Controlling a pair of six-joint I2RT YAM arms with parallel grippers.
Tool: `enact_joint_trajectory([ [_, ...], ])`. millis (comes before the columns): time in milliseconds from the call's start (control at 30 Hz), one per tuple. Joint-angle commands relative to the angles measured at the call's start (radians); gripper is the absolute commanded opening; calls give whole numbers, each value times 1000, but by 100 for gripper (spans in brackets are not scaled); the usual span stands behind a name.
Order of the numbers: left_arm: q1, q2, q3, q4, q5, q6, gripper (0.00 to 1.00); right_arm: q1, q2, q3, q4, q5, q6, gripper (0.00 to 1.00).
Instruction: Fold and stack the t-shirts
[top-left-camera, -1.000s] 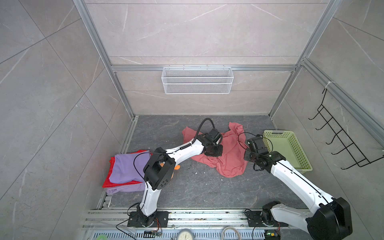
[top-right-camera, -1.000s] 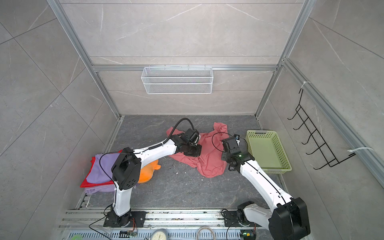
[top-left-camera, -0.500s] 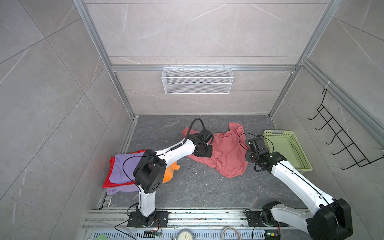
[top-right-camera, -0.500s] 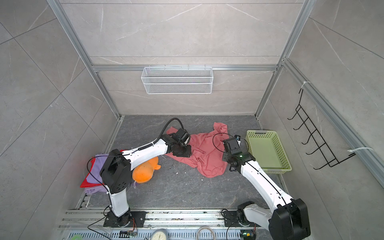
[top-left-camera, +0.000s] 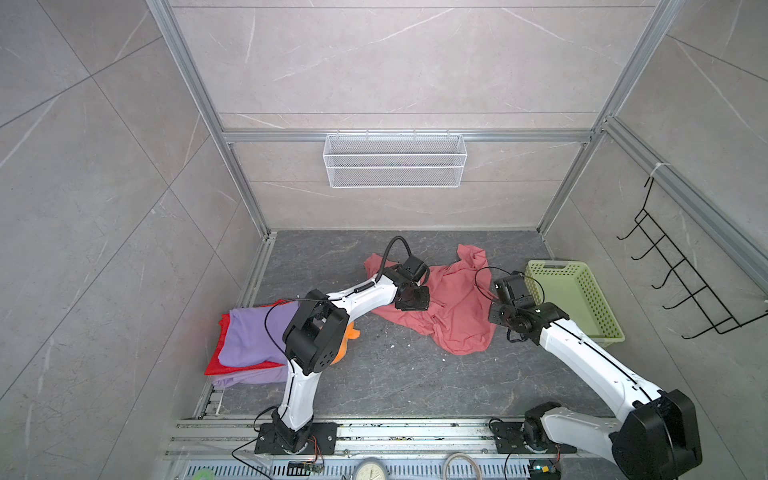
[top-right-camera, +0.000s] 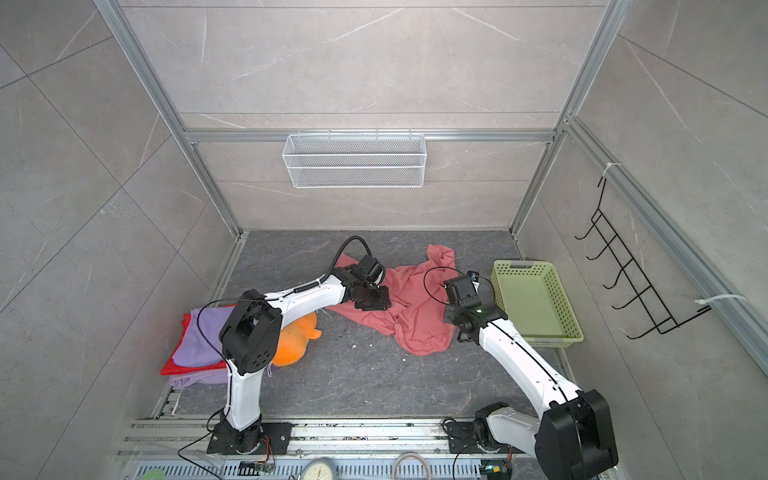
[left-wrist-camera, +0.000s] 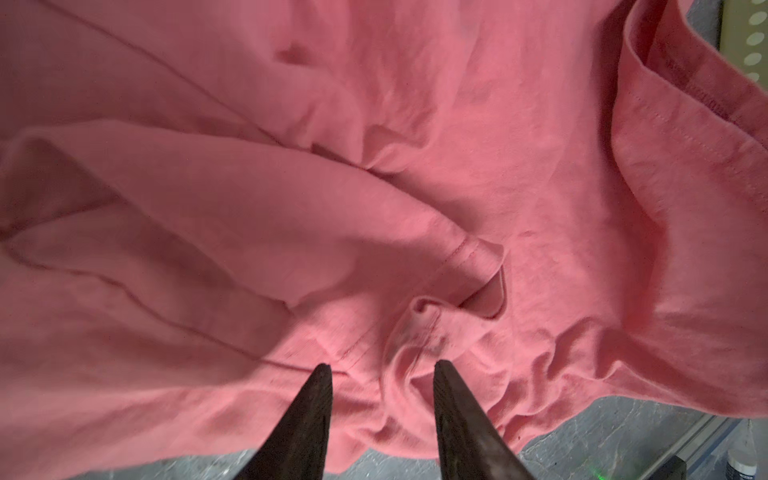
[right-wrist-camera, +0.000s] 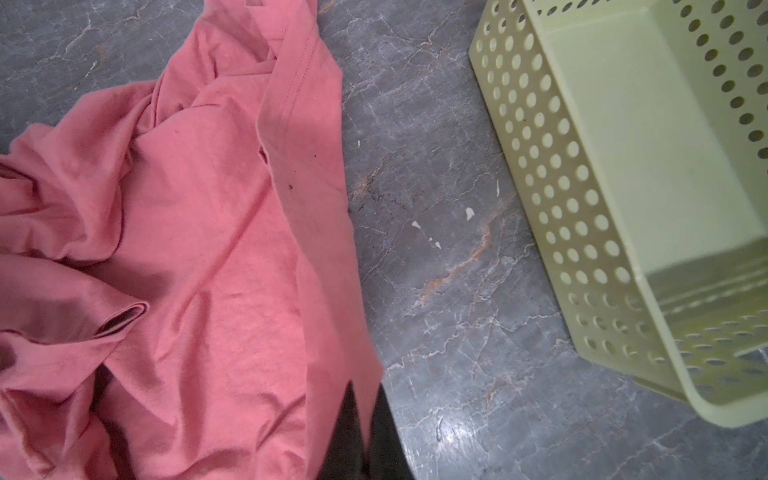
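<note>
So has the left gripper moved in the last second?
Yes. In a top view the left gripper has shifted left across the salmon-pink shirt, farther from the green basket.

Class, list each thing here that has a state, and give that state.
salmon-pink t-shirt, crumpled, unfolded on the floor
lavender t-shirt, folded, atop the stack
red t-shirt, flat beneath it
green basket, upright, empty
left gripper, open over the pink cloth
right gripper, shut on its edge
</note>
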Motion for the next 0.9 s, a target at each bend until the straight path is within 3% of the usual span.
enact_joint_trajectory([
  [0, -18, 46, 58, 34, 52, -22, 42, -8, 1, -17, 5, -2, -4, 0],
  [500, -141, 120, 163, 93, 242, -51, 41, -23, -41, -47, 3, 0, -26, 0],
  [733, -143, -27, 75, -17, 6, -15, 41, -29, -55, -64, 6, 0, -25, 0],
  [867, -95, -117, -41, -23, -46, -78, 41, -33, -56, -63, 14, -9, -25, 0],
])
